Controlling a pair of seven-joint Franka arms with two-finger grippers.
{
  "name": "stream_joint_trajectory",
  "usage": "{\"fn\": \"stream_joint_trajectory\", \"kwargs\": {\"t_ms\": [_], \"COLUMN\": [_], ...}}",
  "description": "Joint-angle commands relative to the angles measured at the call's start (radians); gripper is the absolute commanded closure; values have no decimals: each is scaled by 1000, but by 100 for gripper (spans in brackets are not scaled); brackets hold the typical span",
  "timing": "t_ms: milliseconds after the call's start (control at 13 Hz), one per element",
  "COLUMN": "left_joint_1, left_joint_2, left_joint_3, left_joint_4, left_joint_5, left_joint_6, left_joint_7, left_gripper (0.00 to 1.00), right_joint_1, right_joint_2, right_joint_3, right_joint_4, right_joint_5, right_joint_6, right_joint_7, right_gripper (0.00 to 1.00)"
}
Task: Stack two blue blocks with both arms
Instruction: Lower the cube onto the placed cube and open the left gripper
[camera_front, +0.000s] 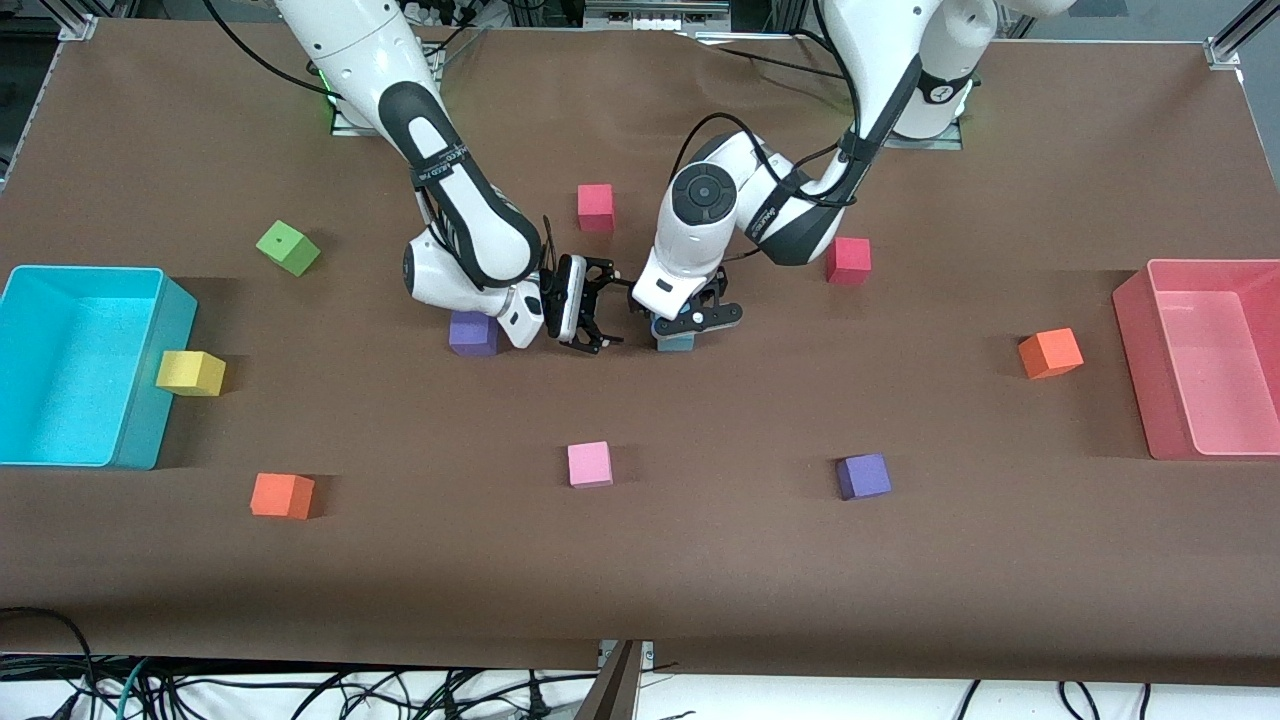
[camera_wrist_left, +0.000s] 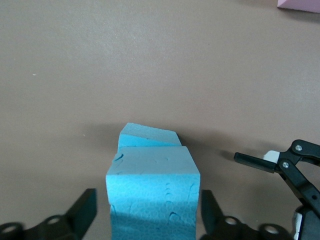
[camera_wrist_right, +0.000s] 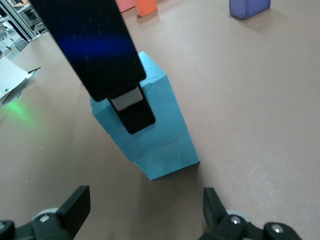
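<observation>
At the middle of the brown surface (camera_front: 700, 560) the two blue blocks are stacked, the upper blue block (camera_wrist_left: 152, 192) sitting on the lower blue block (camera_wrist_left: 149, 137), slightly turned against it. The left tool (camera_front: 694, 322) stands over the stack with its fingers (camera_wrist_left: 84, 210) spread on either side of the upper block, a narrow gap showing at each side. The right tool (camera_front: 592, 318) hangs just beside the stack, toward the right arm's end, its fingers (camera_wrist_right: 75, 206) wide apart and holding nothing. A purple cube (camera_front: 473, 333) lies under the right arm's wrist.
</observation>
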Motion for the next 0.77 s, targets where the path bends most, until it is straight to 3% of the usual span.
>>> {"fn": "stream_joint_trajectory", "kwargs": {"t_ms": [0, 307, 460, 690], "left_joint_1": [-5, 86, 180, 332], "left_joint_2": [-33, -209, -331, -477], "left_joint_3": [16, 7, -23, -59], "left_joint_4": [3, -67, -118, -123], "left_joint_5": [-6, -9, -12, -14], "left_joint_6": [-18, -101, -127, -341], "left_joint_7": [6, 13, 22, 205], "left_gripper": [0, 0, 0, 0], "right_joint_1": [-9, -9, -9, -9], "right_joint_2": [6, 6, 6, 6], "right_joint_3": [12, 11, 12, 12], "right_joint_4": [7, 5, 7, 5], "right_joint_5": [22, 22, 22, 22], "right_joint_6": [-4, -4, -4, -4], "right_joint_7": [-28, -29, -29, -29], "right_gripper": [0, 0, 0, 0]}}
